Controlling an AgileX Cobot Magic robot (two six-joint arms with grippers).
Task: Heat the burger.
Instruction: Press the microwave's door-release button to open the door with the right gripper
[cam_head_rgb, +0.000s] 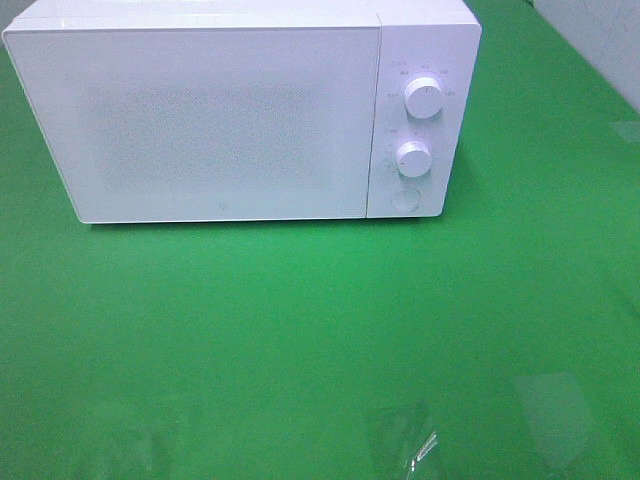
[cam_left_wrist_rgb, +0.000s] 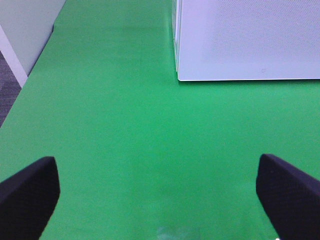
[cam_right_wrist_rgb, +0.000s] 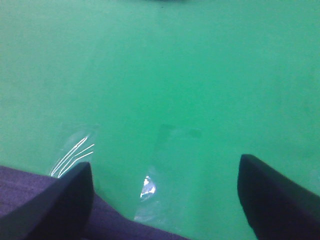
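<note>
The burger is not in view in any frame. A white microwave (cam_head_rgb: 240, 110) stands at the back of the green table with its door shut; two knobs (cam_head_rgb: 424, 98) and a round button (cam_head_rgb: 404, 199) are on its right panel. Its front lower corner also shows in the left wrist view (cam_left_wrist_rgb: 240, 45). My left gripper (cam_left_wrist_rgb: 160, 200) is open and empty over bare green cloth, in front of and left of the microwave. My right gripper (cam_right_wrist_rgb: 165, 195) is open and empty over bare green cloth. Neither gripper shows in the exterior high view.
The green cloth (cam_head_rgb: 300, 340) covers the table. The table's left edge and a white wall (cam_left_wrist_rgb: 25, 35) show in the left wrist view. Glare patches (cam_head_rgb: 410, 440) lie near the front edge. A pale wall (cam_head_rgb: 600, 40) stands at the back right.
</note>
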